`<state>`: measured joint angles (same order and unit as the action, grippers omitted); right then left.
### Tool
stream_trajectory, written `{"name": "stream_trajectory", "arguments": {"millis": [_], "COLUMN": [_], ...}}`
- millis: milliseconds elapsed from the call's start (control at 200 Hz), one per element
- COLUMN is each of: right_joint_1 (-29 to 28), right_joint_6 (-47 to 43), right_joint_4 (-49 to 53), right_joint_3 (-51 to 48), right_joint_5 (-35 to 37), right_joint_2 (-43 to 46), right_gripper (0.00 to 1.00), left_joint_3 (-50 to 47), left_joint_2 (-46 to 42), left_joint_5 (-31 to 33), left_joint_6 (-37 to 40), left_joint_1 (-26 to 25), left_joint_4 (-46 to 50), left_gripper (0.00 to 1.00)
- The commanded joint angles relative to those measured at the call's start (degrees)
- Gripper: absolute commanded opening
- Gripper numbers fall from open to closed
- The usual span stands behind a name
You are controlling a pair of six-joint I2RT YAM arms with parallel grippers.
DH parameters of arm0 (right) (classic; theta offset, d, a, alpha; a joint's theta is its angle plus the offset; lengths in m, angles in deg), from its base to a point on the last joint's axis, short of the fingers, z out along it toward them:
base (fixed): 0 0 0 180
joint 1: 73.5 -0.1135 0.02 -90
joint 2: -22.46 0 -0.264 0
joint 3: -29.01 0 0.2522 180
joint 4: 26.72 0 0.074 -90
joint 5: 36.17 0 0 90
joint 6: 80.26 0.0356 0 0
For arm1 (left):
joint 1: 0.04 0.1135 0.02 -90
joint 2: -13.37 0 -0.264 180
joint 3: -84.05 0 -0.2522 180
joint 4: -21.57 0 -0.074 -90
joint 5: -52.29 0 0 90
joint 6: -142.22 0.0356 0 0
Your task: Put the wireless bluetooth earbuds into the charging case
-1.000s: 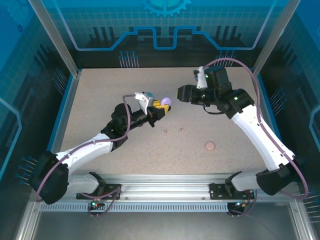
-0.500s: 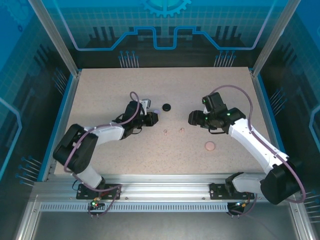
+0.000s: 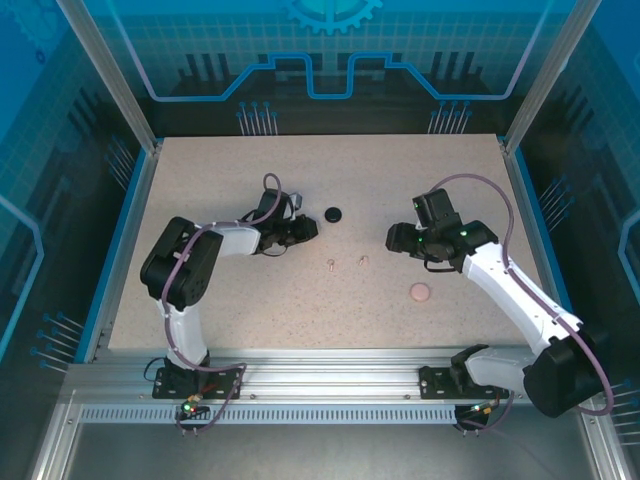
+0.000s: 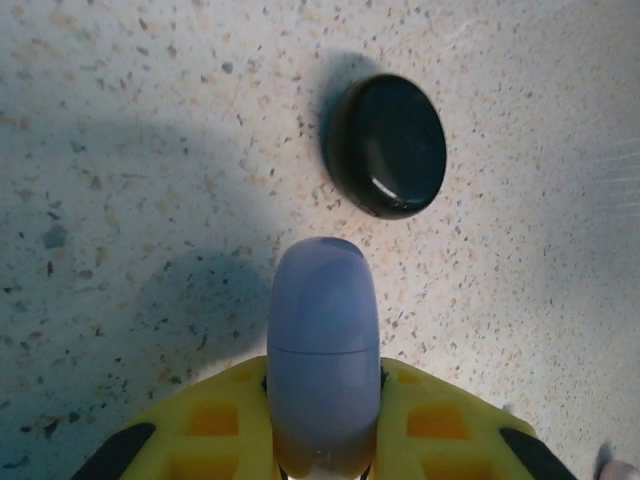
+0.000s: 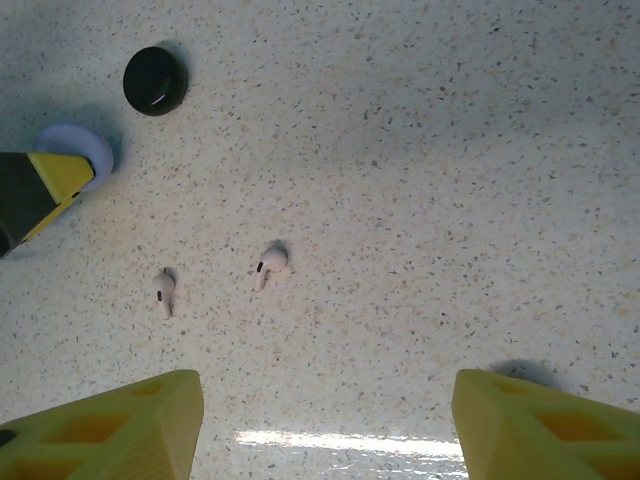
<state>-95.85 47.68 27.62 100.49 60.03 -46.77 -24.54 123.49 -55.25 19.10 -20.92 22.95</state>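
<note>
Two pale pinkish earbuds (image 5: 271,262) (image 5: 165,290) lie loose on the speckled table, also seen mid-table from above (image 3: 363,261) (image 3: 330,266). My right gripper (image 5: 325,430) (image 3: 395,240) hovers just right of them, open, nothing between its yellow fingers (image 5: 110,420). My left gripper (image 4: 323,400) (image 3: 303,230) is shut on a lilac charging case (image 4: 323,340), held edge-on with its lid seam closed, low over the table. A closed black case (image 4: 385,145) (image 3: 333,214) rests just beyond it.
A pink round case (image 3: 420,292) lies on the table right of centre, near the right arm's forearm. The lilac case (image 5: 75,148) and a left finger (image 5: 45,185) sit at the left edge of the right wrist view, near the black case (image 5: 155,80).
The left arm folded in and lowered the lilac case toward the table, uncovering the black case. The right gripper came down and nearer, toward the earbuds, and its jaws widened.
</note>
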Motion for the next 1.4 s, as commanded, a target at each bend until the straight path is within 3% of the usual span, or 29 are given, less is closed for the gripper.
{"name": "stream_trajectory", "arguments": {"millis": [0, 290, 650, 855, 1050, 1391], "right_joint_1": [1.2, 2.2, 3.4, 3.8, 4.8, 5.0], "right_joint_6": [-0.6, 1.4, 3.5, 7.3, 12.8, 19.0], "right_joint_4": [1.2, 1.4, 2.8, 3.8, 6.8, 4.6], "right_joint_3": [-1.0, -2.2, -4.0, -5.9, -7.0, -11.4], "right_joint_5": [1.3, 1.6, 4.3, 6.1, 8.0, 3.6], "right_joint_2": [-0.1, -2.3, -5.5, -9.3, -13.6, -15.3], "right_gripper": [0.70, 0.84, 0.91, 0.91, 0.91, 0.90], "left_joint_3": [1.7, 0.4, -2.7, -1.4, -2.6, -0.2], "left_joint_2": [0.8, -3.6, -16.8, -23.7, -29.6, -33.5], "left_joint_5": [-1.5, 1.9, 6.2, 9.1, 13.9, 8.1], "left_joint_6": [-0.2, 2.6, 7.0, 9.5, 5.7, 2.3], "left_joint_1": [1.2, 3.9, 8.7, 9.6, 10.4, 12.1], "left_joint_4": [3.2, 9.1, 13.3, 15.4, 13.3, 17.1], "left_gripper": [0.22, 0.57, 0.98, 0.99, 0.99, 0.99]}}
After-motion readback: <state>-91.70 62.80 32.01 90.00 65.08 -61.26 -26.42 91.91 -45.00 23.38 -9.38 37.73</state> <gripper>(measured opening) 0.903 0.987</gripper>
